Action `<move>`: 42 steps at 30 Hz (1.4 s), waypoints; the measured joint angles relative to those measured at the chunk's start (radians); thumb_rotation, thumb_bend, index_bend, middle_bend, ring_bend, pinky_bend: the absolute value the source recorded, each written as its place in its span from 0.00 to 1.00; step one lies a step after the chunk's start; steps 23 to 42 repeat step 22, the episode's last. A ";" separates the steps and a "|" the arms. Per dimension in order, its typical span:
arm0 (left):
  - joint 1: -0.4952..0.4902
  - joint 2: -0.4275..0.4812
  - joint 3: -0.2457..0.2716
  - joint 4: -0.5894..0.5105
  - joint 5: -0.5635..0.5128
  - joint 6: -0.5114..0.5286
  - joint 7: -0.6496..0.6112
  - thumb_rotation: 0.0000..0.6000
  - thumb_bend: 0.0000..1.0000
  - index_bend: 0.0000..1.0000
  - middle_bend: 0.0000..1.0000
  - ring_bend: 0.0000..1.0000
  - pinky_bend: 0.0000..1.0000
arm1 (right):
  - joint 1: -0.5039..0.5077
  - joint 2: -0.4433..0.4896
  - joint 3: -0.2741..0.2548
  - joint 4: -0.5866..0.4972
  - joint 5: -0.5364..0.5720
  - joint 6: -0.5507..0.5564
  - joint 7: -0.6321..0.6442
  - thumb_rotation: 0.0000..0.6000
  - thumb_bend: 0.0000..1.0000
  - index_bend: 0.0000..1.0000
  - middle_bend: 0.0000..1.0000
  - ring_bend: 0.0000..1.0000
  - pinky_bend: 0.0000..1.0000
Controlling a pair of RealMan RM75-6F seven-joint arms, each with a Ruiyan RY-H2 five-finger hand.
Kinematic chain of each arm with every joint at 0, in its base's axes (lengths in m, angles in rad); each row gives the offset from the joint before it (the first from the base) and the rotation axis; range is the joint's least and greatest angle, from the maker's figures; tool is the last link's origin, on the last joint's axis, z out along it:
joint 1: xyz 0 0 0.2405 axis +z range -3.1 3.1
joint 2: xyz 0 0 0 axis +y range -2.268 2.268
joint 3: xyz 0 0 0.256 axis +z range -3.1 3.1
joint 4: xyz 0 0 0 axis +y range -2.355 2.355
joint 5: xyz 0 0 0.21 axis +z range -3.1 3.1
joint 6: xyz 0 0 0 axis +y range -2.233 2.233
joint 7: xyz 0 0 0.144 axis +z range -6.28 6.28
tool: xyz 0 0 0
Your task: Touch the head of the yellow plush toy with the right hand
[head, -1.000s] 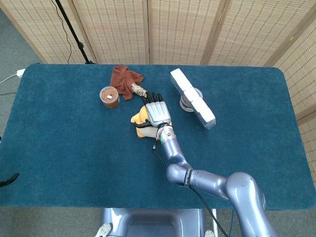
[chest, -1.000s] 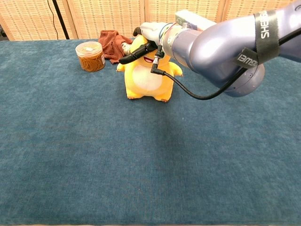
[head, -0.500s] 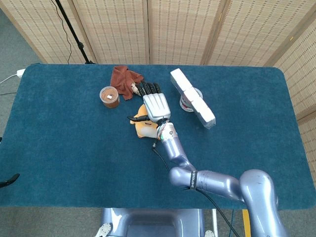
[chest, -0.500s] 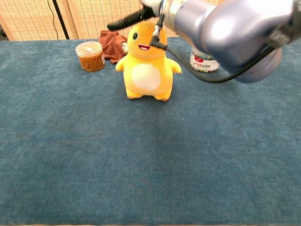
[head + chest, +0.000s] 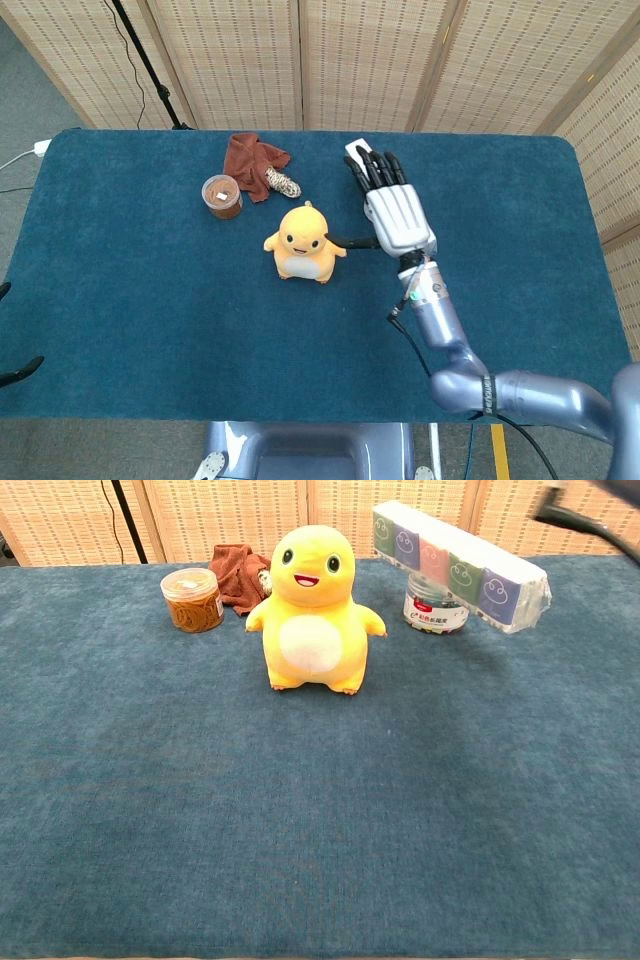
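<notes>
The yellow plush toy [image 5: 303,243] stands upright in the middle of the blue table, facing the robot; in the chest view the toy [image 5: 313,615] shows whole, with nothing on its head. My right hand [image 5: 397,212] hovers to the right of the toy, raised off the table, palm down with fingers spread and nothing in it. Its thumb points left toward the toy without touching it. In the chest view only a dark sliver of the right hand [image 5: 585,515] crosses the top right corner. Dark slivers at the head view's left edge may be my left hand [image 5: 20,370].
A clear-lidded tub [image 5: 221,195] with brown contents and a brown cloth [image 5: 255,160] lie behind the toy on the left. A pack of tissues [image 5: 460,572] rests on a small jar [image 5: 433,608] to the back right, mostly hidden under my right hand in the head view.
My right hand has lifted off the toy's head and swung right and up, away from it. The toy now stands uncovered.
</notes>
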 measured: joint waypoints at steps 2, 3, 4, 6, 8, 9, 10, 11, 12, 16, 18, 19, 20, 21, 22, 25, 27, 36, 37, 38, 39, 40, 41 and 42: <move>-0.001 -0.001 0.002 0.000 0.003 -0.001 0.003 1.00 0.00 0.00 0.00 0.00 0.00 | -0.052 0.035 -0.038 -0.023 -0.049 0.022 0.045 0.38 0.00 0.00 0.00 0.00 0.00; -0.001 -0.001 0.003 0.000 0.005 -0.002 0.005 1.00 0.00 0.00 0.00 0.00 0.00 | -0.076 0.047 -0.056 -0.032 -0.066 0.033 0.065 0.38 0.00 0.00 0.00 0.00 0.00; -0.001 -0.001 0.004 0.000 0.006 -0.001 0.007 1.00 0.00 0.00 0.00 0.00 0.00 | -0.100 0.059 -0.075 -0.039 -0.082 0.044 0.083 0.38 0.00 0.00 0.00 0.00 0.00; 0.000 -0.002 0.004 0.000 0.007 0.000 0.009 1.00 0.00 0.00 0.00 0.00 0.00 | -0.148 0.090 -0.114 -0.055 -0.125 0.069 0.117 0.37 0.00 0.00 0.00 0.00 0.00; 0.000 -0.002 0.006 -0.001 0.010 0.001 0.010 1.00 0.00 0.00 0.00 0.00 0.00 | -0.203 0.120 -0.156 -0.064 -0.165 0.097 0.152 0.37 0.00 0.00 0.00 0.00 0.00; 0.001 -0.002 0.007 -0.001 0.013 0.002 0.010 1.00 0.00 0.00 0.00 0.00 0.00 | -0.230 0.133 -0.176 -0.065 -0.177 0.110 0.164 0.37 0.00 0.00 0.00 0.00 0.00; 0.001 -0.002 0.008 0.000 0.017 0.004 0.011 1.00 0.00 0.00 0.00 0.00 0.00 | -0.256 0.145 -0.196 -0.065 -0.189 0.123 0.176 0.37 0.00 0.00 0.00 0.00 0.00; 0.002 -0.002 0.009 0.000 0.020 0.006 0.012 1.00 0.00 0.00 0.00 0.00 0.00 | -0.289 0.160 -0.223 -0.061 -0.209 0.143 0.195 0.37 0.00 0.00 0.00 0.00 0.00; 0.002 -0.002 0.011 0.000 0.023 0.007 0.013 1.00 0.00 0.00 0.00 0.00 0.00 | -0.317 0.172 -0.243 -0.056 -0.228 0.158 0.215 0.39 0.00 0.00 0.00 0.00 0.00; 0.004 -0.004 0.017 -0.001 0.038 0.014 0.019 1.00 0.00 0.00 0.00 0.00 0.00 | -0.449 0.210 -0.322 -0.003 -0.297 0.229 0.317 0.45 0.00 0.00 0.00 0.00 0.00; 0.006 -0.006 0.020 -0.001 0.047 0.021 0.025 1.00 0.00 0.00 0.00 0.00 0.00 | -0.509 0.218 -0.353 0.043 -0.323 0.273 0.348 0.45 0.00 0.00 0.00 0.00 0.00; 0.007 -0.007 0.021 -0.001 0.049 0.025 0.029 1.00 0.00 0.00 0.00 0.00 0.00 | -0.532 0.220 -0.362 0.062 -0.333 0.292 0.361 0.45 0.00 0.00 0.00 0.00 0.00; 0.008 -0.009 0.022 -0.001 0.051 0.026 0.033 1.00 0.00 0.00 0.00 0.00 0.00 | -0.563 0.219 -0.373 0.089 -0.345 0.318 0.380 0.46 0.00 0.00 0.00 0.00 0.00; 0.008 -0.010 0.023 -0.002 0.054 0.027 0.037 1.00 0.00 0.00 0.00 0.00 0.00 | -0.584 0.218 -0.379 0.108 -0.354 0.337 0.395 0.47 0.00 0.00 0.00 0.00 0.00; 0.008 -0.012 0.024 -0.003 0.058 0.028 0.043 1.00 0.00 0.00 0.00 0.00 0.00 | -0.605 0.216 -0.383 0.128 -0.363 0.356 0.408 0.48 0.00 0.00 0.00 0.00 0.00; 0.008 -0.012 0.024 -0.003 0.058 0.028 0.043 1.00 0.00 0.00 0.00 0.00 0.00 | -0.605 0.216 -0.383 0.128 -0.363 0.356 0.408 0.48 0.00 0.00 0.00 0.00 0.00; 0.008 -0.012 0.024 -0.003 0.058 0.028 0.043 1.00 0.00 0.00 0.00 0.00 0.00 | -0.605 0.216 -0.383 0.128 -0.363 0.356 0.408 0.48 0.00 0.00 0.00 0.00 0.00; 0.008 -0.012 0.024 -0.003 0.058 0.028 0.043 1.00 0.00 0.00 0.00 0.00 0.00 | -0.605 0.216 -0.383 0.128 -0.363 0.356 0.408 0.48 0.00 0.00 0.00 0.00 0.00; 0.008 -0.012 0.024 -0.003 0.058 0.028 0.043 1.00 0.00 0.00 0.00 0.00 0.00 | -0.605 0.216 -0.383 0.128 -0.363 0.356 0.408 0.48 0.00 0.00 0.00 0.00 0.00; 0.008 -0.012 0.024 -0.003 0.058 0.028 0.043 1.00 0.00 0.00 0.00 0.00 0.00 | -0.605 0.216 -0.383 0.128 -0.363 0.356 0.408 0.48 0.00 0.00 0.00 0.00 0.00; 0.008 -0.012 0.024 -0.003 0.058 0.028 0.043 1.00 0.00 0.00 0.00 0.00 0.00 | -0.605 0.216 -0.383 0.128 -0.363 0.356 0.408 0.48 0.00 0.00 0.00 0.00 0.00; 0.008 -0.012 0.024 -0.003 0.058 0.028 0.043 1.00 0.00 0.00 0.00 0.00 0.00 | -0.605 0.216 -0.383 0.128 -0.363 0.356 0.408 0.48 0.00 0.00 0.00 0.00 0.00; 0.008 -0.012 0.024 -0.003 0.058 0.028 0.043 1.00 0.00 0.00 0.00 0.00 0.00 | -0.605 0.216 -0.383 0.128 -0.363 0.356 0.408 0.48 0.00 0.00 0.00 0.00 0.00; 0.008 -0.012 0.024 -0.003 0.058 0.028 0.043 1.00 0.00 0.00 0.00 0.00 0.00 | -0.605 0.216 -0.383 0.128 -0.363 0.356 0.408 0.48 0.00 0.00 0.00 0.00 0.00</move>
